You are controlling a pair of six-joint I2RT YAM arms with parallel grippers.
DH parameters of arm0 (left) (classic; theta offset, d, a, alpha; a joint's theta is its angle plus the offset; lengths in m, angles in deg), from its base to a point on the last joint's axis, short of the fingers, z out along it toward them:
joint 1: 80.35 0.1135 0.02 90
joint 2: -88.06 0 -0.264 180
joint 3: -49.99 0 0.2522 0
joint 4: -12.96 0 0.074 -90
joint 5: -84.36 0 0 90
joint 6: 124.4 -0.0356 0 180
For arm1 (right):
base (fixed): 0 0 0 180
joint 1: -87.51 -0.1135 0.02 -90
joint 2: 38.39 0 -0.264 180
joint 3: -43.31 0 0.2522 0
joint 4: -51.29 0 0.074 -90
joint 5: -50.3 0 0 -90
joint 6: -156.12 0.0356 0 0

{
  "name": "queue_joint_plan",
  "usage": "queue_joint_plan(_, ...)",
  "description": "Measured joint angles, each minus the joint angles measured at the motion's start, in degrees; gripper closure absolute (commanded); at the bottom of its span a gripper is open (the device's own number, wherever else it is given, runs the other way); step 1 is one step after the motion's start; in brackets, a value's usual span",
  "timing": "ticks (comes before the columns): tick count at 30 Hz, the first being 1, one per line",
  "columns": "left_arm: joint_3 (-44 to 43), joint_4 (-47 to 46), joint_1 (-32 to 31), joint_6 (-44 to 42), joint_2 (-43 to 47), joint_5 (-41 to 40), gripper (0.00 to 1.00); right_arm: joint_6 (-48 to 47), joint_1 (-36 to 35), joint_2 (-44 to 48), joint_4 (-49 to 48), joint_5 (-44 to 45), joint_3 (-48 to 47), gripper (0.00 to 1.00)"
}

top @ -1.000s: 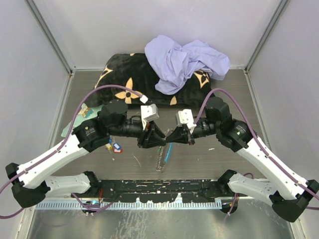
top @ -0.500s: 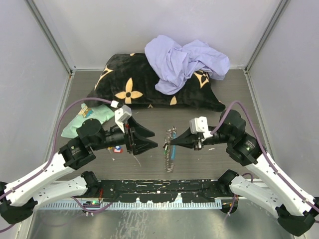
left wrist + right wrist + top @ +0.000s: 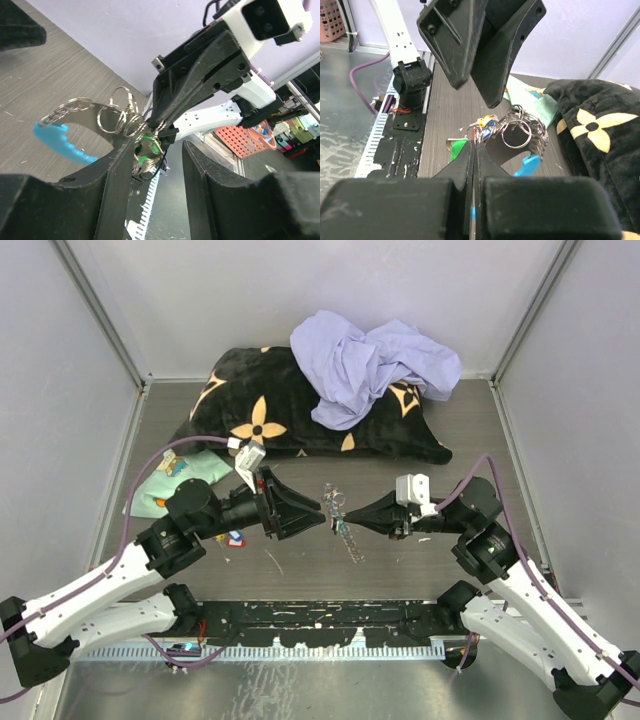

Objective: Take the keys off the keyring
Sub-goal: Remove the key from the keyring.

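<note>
The cushion [image 3: 290, 390] is patterned black with cream flowers; the cloth [image 3: 375, 360] is coloured lavender; the keyring [image 3: 117, 117] is seen in silver and light blue.

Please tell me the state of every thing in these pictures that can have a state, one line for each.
left end effector: open, jaws apart beside the keyring.
right end effector: shut on the keyring.
keyring: held up by the right end effector.
green-tagged key: hanging on the keyring, not removed.
loose keys: off the ring, lying on the table.
lavender cloth: crumpled, lying on the pillow.
</note>
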State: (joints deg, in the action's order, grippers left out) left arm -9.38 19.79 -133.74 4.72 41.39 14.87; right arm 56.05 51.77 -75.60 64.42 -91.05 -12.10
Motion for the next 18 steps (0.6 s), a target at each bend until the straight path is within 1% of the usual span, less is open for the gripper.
queue_joint_plan(4,0.04,0.24,0.00,1.38,-0.87,-1.53,0.64,1.11,0.28,0.26,-2.14,0.57,0.26,0.99)
queue_joint_plan(8,0.04,-0.17,0.04,2.99,-2.67,-1.68,0.67,1.88,0.35,0.26,-3.10,0.94,0.44,0.99)
queue_joint_plan(18,0.17,-3.08,0.04,5.66,-4.46,-0.70,0.70,2.49,0.37,0.22,-3.28,1.03,0.44,0.99)
